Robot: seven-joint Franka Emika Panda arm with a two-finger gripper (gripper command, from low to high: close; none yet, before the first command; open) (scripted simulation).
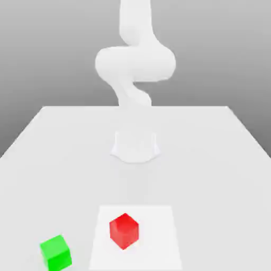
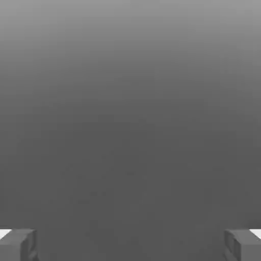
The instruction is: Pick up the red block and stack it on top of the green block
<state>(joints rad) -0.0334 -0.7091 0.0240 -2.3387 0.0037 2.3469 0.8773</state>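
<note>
Smooth, glossy red cube [image 1: 124, 231] on flat white square [image 1: 159, 238], exterior view's lower middle. Bright green cube [image 1: 56, 253] well apart, toward exterior view's left, on plain pale tabletop [image 1: 211, 180]. Gripper [image 2: 130, 245] spread wide, blocky grey fingertips.

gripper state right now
Gripper: open, its fingers wide apart in the hand view, nothing between them.

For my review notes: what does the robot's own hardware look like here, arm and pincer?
The arm is plain white, with smooth, rounded, bulging segments and a flared base; I see no cables or markings on it. In the hand view, the pincer has two grey, blocky fingers with angular edges.
</note>
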